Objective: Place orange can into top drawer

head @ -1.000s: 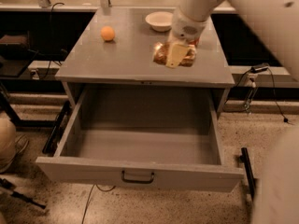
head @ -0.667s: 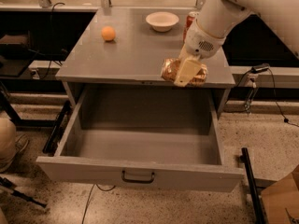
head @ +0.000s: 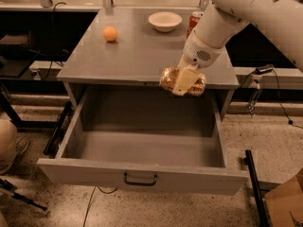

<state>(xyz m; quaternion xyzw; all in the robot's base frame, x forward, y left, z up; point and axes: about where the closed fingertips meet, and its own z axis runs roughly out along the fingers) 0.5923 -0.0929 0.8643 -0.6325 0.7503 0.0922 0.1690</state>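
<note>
My gripper [head: 183, 82] is shut on the orange can [head: 166, 79], a mottled orange-brown can held on its side. The can hangs at the front edge of the grey cabinet top [head: 132, 56], above the back right part of the top drawer [head: 142, 148]. The drawer is pulled wide open, with a flat front panel and a small dark handle [head: 140, 179] at its centre. One pale finger [head: 184, 81] crosses the front of the can. My white arm comes in from the upper right.
On the cabinet top stand a small plain orange ball [head: 110, 33] at the back left, a white bowl [head: 164, 21] at the back, and a red can [head: 194, 21] partly hidden behind my arm. Cables run along the floor on both sides.
My gripper has carried the orange can forward from over the cabinet top to its front edge, above the open drawer. The drawer, ball and bowl have not moved.
</note>
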